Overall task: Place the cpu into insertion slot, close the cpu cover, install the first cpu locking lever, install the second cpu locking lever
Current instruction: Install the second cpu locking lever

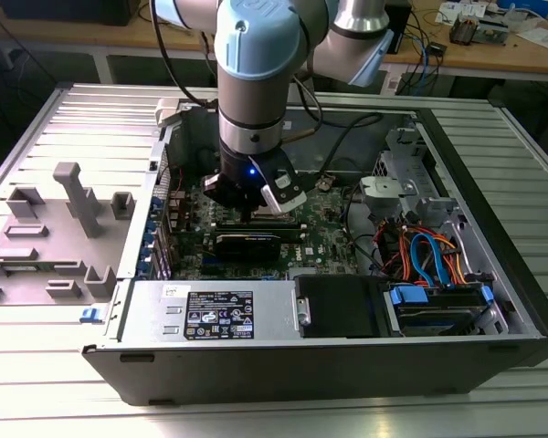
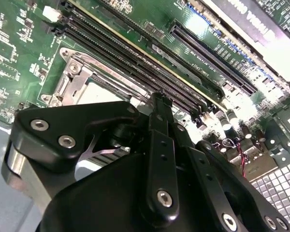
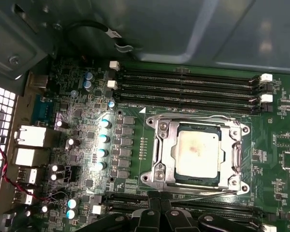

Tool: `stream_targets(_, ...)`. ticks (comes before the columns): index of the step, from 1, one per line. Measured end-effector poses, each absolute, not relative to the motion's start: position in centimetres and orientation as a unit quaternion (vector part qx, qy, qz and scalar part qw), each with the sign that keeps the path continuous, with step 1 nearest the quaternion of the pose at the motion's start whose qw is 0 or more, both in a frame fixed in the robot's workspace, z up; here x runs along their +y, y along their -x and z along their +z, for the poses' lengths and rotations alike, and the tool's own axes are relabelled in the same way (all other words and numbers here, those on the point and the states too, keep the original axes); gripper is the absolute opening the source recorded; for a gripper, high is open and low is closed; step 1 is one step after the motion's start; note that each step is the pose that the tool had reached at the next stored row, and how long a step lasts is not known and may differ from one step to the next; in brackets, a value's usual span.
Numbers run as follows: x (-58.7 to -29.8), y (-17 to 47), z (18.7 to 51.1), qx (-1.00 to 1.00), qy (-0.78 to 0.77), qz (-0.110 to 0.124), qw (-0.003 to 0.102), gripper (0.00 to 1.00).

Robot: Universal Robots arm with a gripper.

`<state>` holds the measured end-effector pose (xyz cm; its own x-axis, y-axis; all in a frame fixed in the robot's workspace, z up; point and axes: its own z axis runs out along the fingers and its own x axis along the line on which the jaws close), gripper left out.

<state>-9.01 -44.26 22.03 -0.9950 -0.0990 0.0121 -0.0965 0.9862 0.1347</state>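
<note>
In the exterior view, the gripper (image 1: 248, 212) hangs low inside the open computer case (image 1: 493, 274), above the green motherboard (image 1: 324, 239). In the first wrist view, the cpu (image 3: 198, 153) sits in the insertion slot (image 3: 160, 151), framed by the cpu cover (image 3: 232, 145). In the second wrist view, the fingers (image 2: 160, 116) look pressed together, holding nothing.

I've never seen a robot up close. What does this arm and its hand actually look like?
The arm is a thick silver-grey tube with pale blue caps at the joints. Black cables run beside it, and a small blue light glows near the wrist. The gripper is matte black, built from flat linked bars fastened with silver screws.
</note>
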Motion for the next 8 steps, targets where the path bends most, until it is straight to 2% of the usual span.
stream_targets(8,-44.26,9.24,21.62,-0.996,-0.05,-0.069,0.009,0.11)
